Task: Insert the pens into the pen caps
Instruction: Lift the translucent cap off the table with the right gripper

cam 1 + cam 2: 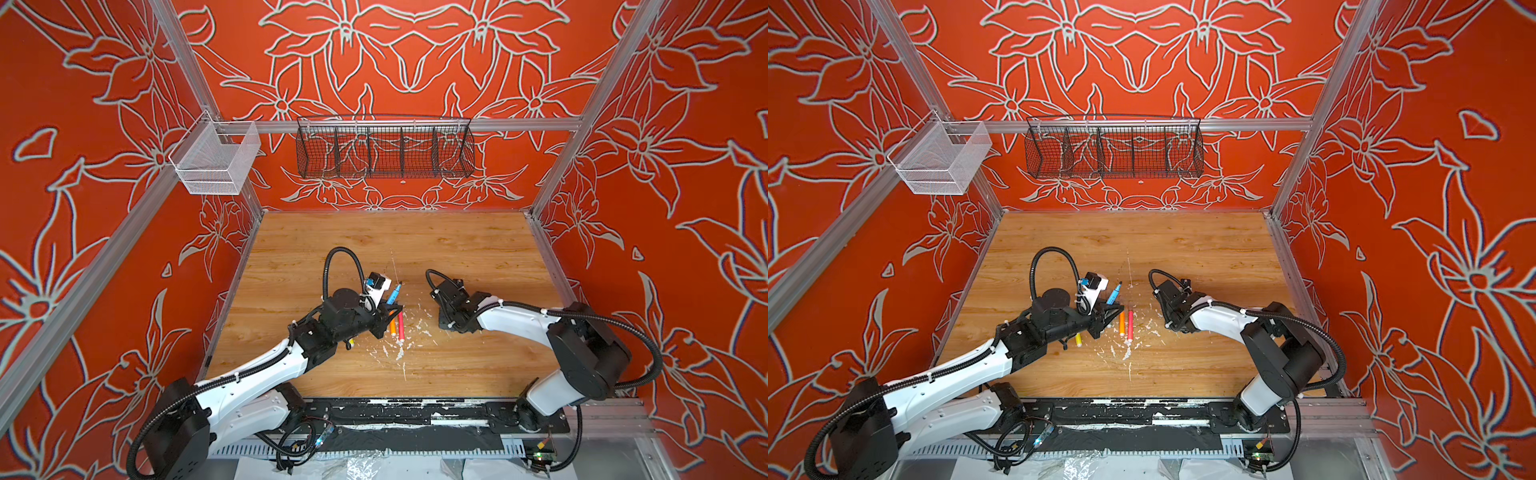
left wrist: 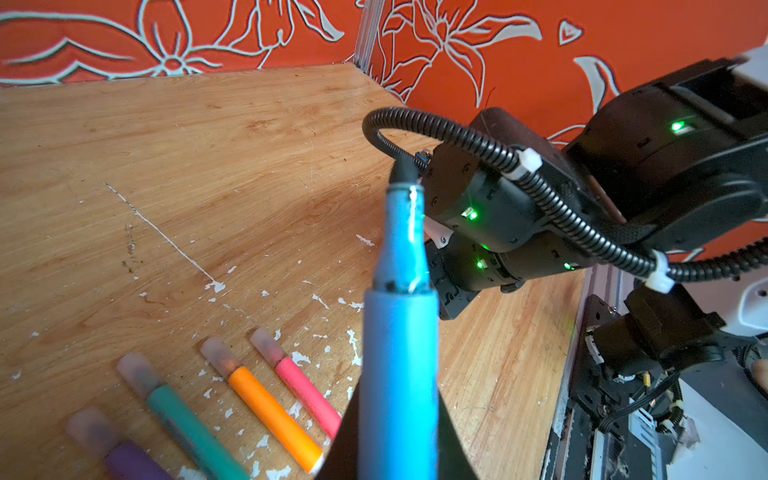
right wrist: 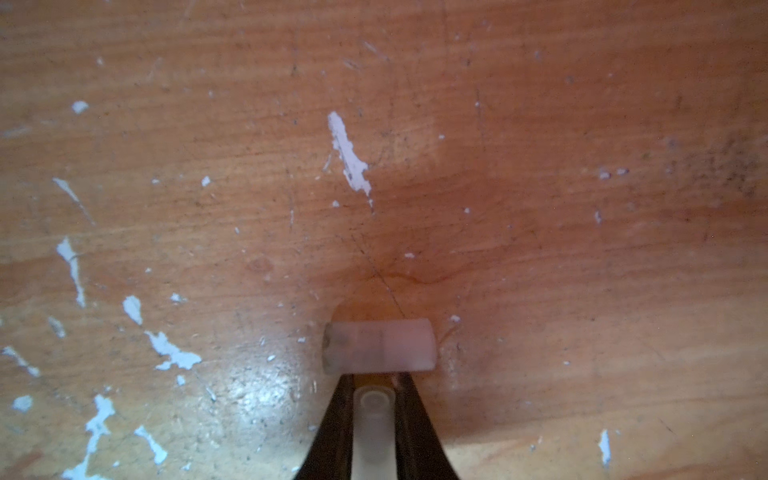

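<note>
**Desk** [image 1: 374,237]: back half bare to the back edge and both back corners. A clear strip also runs along the front edge.

**Pens, six:**
- blue pen [image 2: 399,353]: tip bare, clamped in the left tool [image 1: 390,311] above the desk's middle.
- orange pen [image 2: 270,415], pink pen [image 2: 307,395], teal pen [image 2: 187,419], purple pen [image 2: 129,461]: capped, side by side beneath it.
- yellow pen [image 1: 351,343]: one end shows under the left arm.

**Loose caps, two:**
- clear cap [image 3: 372,415]: pinched in the closed right tool [image 3: 374,380], right of the middle.
- second cap [image 3: 380,347]: crosswise at the tool's tips.

**White flecks** [image 3: 349,158]: scattered.
</note>
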Available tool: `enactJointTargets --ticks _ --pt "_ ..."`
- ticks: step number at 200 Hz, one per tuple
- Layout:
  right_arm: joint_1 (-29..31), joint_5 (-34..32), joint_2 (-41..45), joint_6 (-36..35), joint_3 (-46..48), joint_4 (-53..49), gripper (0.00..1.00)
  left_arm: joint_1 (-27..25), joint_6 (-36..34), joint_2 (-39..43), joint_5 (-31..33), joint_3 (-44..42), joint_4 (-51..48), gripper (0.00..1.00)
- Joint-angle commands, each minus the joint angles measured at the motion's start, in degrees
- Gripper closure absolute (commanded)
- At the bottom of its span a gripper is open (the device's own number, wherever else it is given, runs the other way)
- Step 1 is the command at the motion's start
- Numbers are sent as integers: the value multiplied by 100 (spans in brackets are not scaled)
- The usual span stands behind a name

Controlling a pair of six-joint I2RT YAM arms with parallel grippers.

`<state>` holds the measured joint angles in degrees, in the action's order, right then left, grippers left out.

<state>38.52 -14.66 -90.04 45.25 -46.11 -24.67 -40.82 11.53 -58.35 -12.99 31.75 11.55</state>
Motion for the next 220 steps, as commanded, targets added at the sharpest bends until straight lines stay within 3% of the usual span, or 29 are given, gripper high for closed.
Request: enactJointTargets --ticks 1,25,55,122,192,220 --pt "-47 173 -19 67 211 -208 82 21 -81 79 -68 110 92 100" --pt "-47 145 144 103 314 -261 76 21 -86 78 -83 130 57 100" --pt "-47 220 203 64 370 -240 76 21 -84 89 -76 112 91 100" --pt "-38 395 456 208 557 -57 87 21 -81 95 -98 117 73 100" --pt "142 717 1903 475 320 11 94 -7 8 10 -290 102 210 100" --pt "491 461 2592 618 -164 54 99 -48 88 -58 -405 98 286 100"
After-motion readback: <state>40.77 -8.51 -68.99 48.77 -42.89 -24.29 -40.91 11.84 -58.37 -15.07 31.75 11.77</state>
